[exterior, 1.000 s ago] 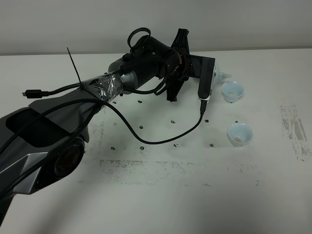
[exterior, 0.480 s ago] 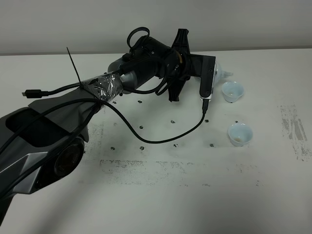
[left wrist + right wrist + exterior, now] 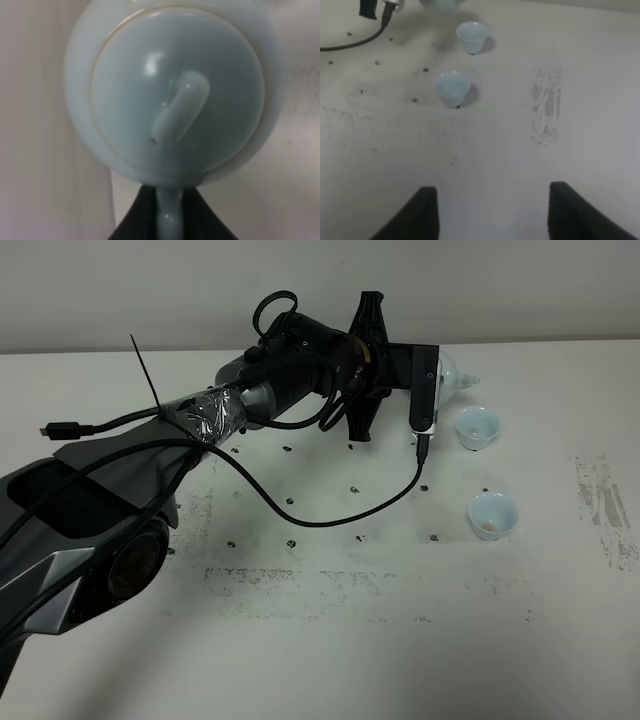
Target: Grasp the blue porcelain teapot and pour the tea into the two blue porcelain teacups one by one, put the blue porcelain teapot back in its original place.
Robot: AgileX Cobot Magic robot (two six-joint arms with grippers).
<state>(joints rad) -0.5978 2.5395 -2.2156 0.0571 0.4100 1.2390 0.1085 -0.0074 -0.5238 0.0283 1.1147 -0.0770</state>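
The blue porcelain teapot (image 3: 451,371) hangs above the table at the back right, mostly hidden behind my left wrist camera, with its spout (image 3: 470,381) pointing right. In the left wrist view its lid (image 3: 175,95) fills the frame. My left gripper (image 3: 167,212) is shut on the teapot's handle. Two blue porcelain teacups stand on the table: the far one (image 3: 477,427) just below and right of the spout, the near one (image 3: 493,515) closer to the front. Both show in the right wrist view (image 3: 472,36) (image 3: 452,87). My right gripper (image 3: 495,215) is open, empty, well short of the cups.
A black cable (image 3: 330,520) loops from the left wrist across the white table (image 3: 330,640). Small dark specks dot the table's middle, and a grey scuffed patch (image 3: 600,500) lies at the right. The left arm's body (image 3: 90,530) fills the left side.
The left arm has moved the teapot slightly up and back, away from the far teacup. The cups have not moved.
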